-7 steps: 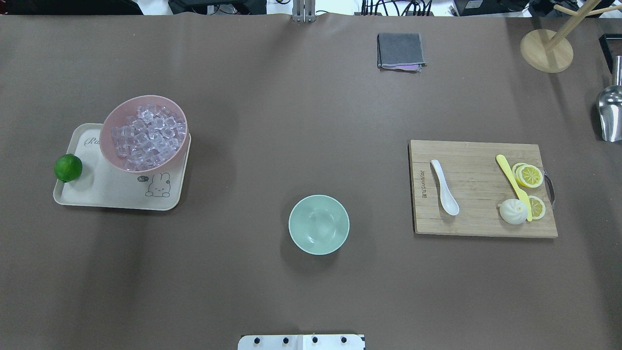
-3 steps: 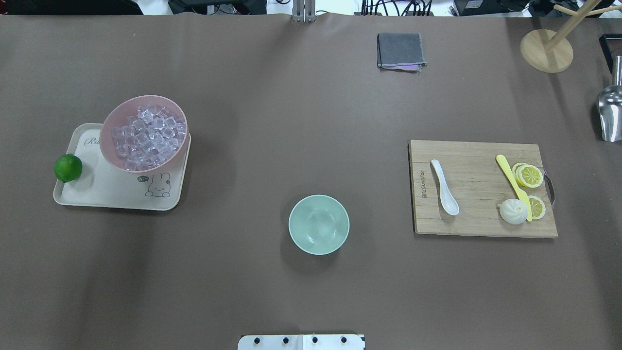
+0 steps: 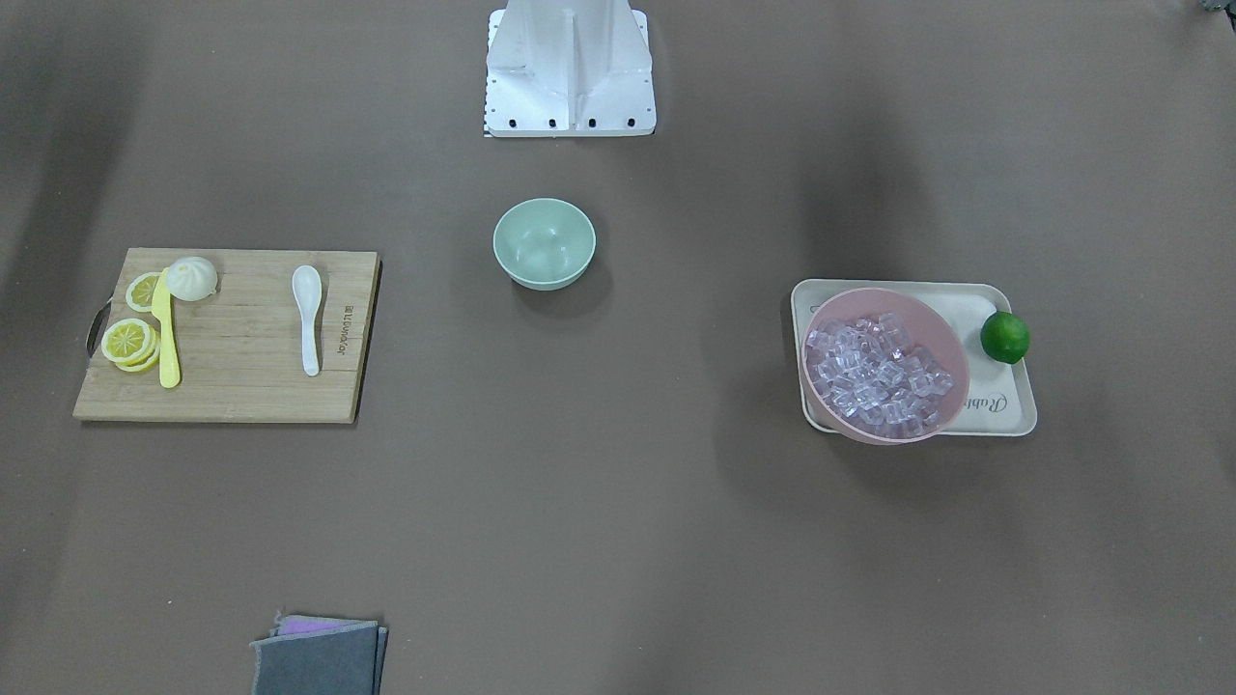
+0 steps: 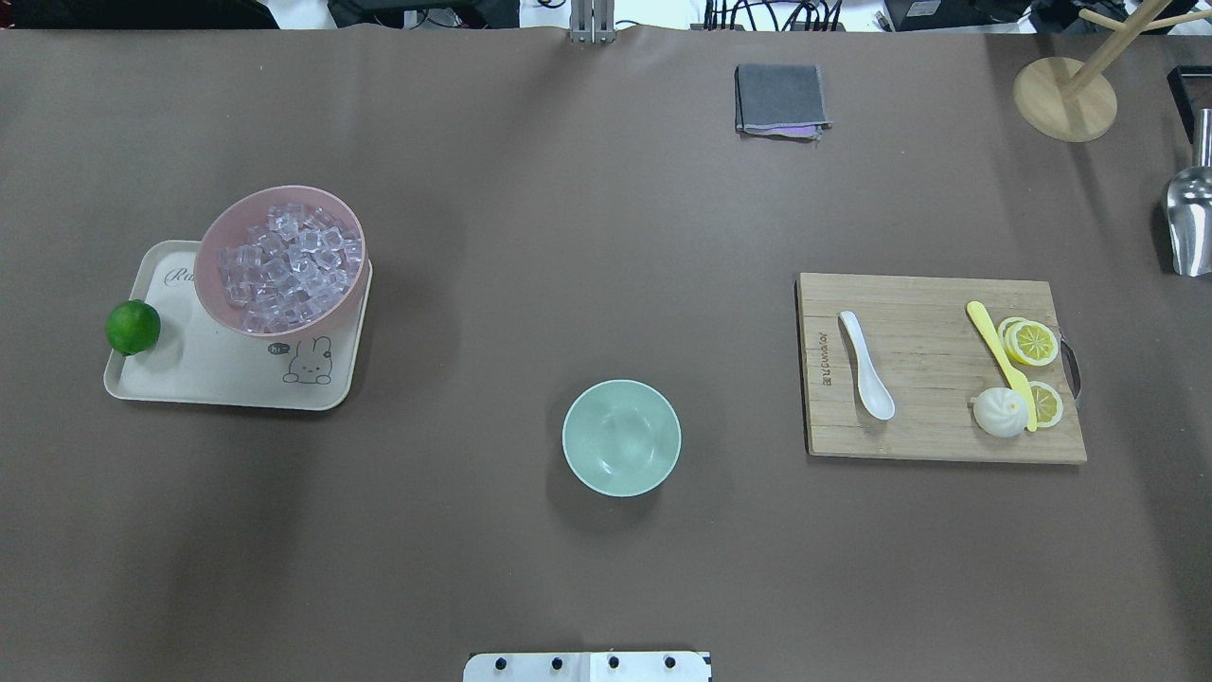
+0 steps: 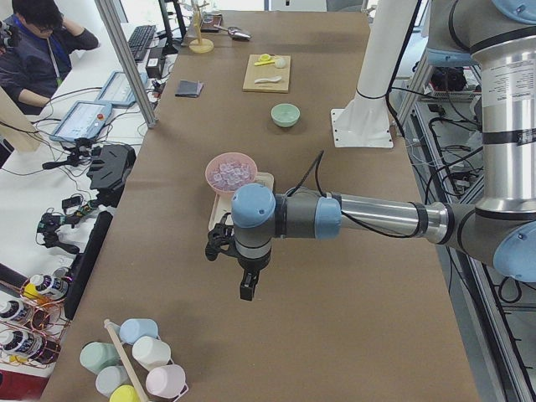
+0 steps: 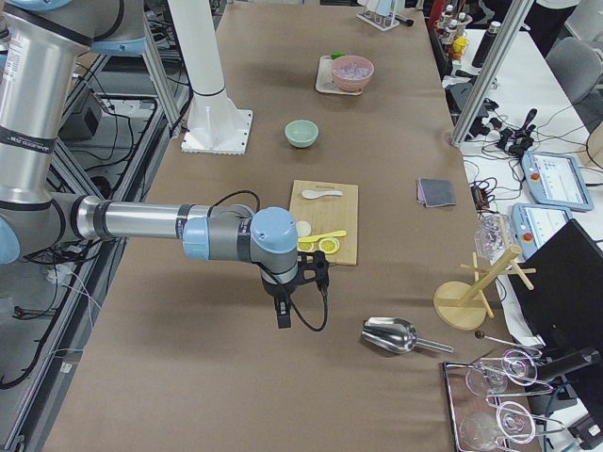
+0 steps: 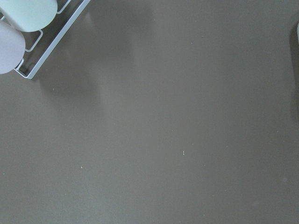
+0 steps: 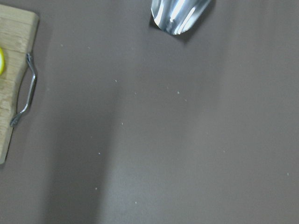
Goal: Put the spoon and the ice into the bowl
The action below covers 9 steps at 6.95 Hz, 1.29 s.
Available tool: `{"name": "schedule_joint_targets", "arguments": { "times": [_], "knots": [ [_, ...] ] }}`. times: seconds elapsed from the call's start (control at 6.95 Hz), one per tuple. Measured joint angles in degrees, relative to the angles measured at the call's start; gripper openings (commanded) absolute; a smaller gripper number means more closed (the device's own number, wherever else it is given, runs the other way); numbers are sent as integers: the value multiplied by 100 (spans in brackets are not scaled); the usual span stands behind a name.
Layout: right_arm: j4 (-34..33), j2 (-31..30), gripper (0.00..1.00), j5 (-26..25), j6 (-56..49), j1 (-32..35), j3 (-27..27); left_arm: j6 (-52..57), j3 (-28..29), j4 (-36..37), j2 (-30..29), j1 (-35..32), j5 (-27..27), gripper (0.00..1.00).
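The white spoon point(image 4: 865, 365) lies on the left part of a wooden cutting board point(image 4: 937, 431) at the right. The mint-green bowl point(image 4: 621, 437) stands empty in the middle near the robot's base. Clear ice cubes point(image 4: 289, 265) fill a pink bowl point(image 4: 210, 301) on a beige tray point(image 4: 189, 379) at the left. Neither gripper shows in the overhead or front view. The left gripper point(image 5: 244, 289) hangs over bare table beyond the tray, seen only in the exterior left view. The right gripper point(image 6: 283, 315) hangs past the board, seen only in the exterior right view. I cannot tell whether either is open.
A lime point(image 4: 133, 327) sits on the tray's left edge. A yellow knife point(image 4: 999, 350), lemon slices point(image 4: 1030, 341) and a bun point(image 4: 999, 412) share the board. A grey cloth point(image 4: 779, 98) lies at the back, right of the middle; a wooden stand point(image 4: 1065, 98) and a metal scoop point(image 4: 1188, 223) lie at the far right.
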Motion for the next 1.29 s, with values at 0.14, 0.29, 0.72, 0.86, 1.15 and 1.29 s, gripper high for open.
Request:
{"name": "schedule_joint_targets", "arguments": {
  "times": [0.14, 0.29, 0.72, 0.86, 1.15, 1.29],
  "knots": [
    [614, -18, 100, 59, 25, 0, -10, -6, -59, -29, -91, -9, -4, 99],
    [1054, 14, 100, 82, 79, 0, 3, -18, -132, -68, -243, -14, -6, 99],
    [1333, 459, 100, 217, 165, 0, 267, -30, -42, -1046, -571, -20, 15, 99],
    [1338, 518, 100, 279, 170, -8, 345, -22, 89, -1603, -583, -22, 8, 99],
    [1326, 635, 100, 451, 450, -98, 406, -34, 105, -2010, -580, -6, -130, 99],
    [1325, 742, 100, 493, 975, -299, 495, -66, 76, -2053, -595, 69, -396, 99]
  ]
}}
